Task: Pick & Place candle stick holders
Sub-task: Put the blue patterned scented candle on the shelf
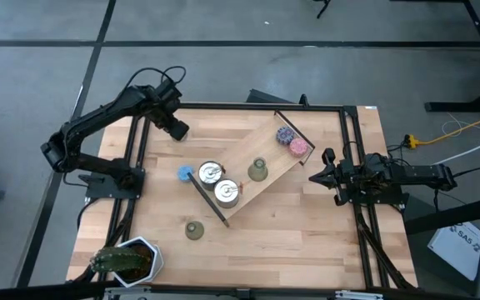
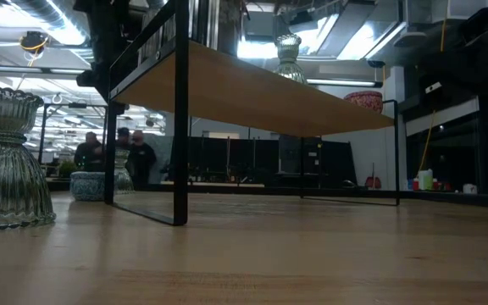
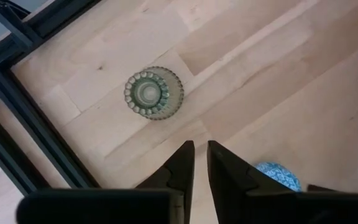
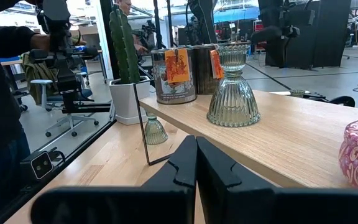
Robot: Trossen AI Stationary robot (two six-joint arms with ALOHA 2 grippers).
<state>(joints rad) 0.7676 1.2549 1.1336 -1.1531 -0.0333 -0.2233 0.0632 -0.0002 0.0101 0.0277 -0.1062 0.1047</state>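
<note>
A candle stick holder [image 3: 153,93] stands on the bench [image 3: 278,74] just ahead of the left tool [image 3: 201,163], whose fingers are nearly shut and empty. At three o'clock, the right tool [image 4: 196,163] waits, shut and empty. The blue puck [image 3: 278,175] is half hidden.

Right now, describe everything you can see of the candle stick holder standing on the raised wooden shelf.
The candle stick holder on the shelf is ribbed, greenish and glass-like: a wide bell-shaped base, a narrow neck, a small fluted cup on top. It stands upright on the slanted wooden shelf, near the middle, apart from the two silver tins and the pink puck. Nothing touches it but the shelf.
</note>
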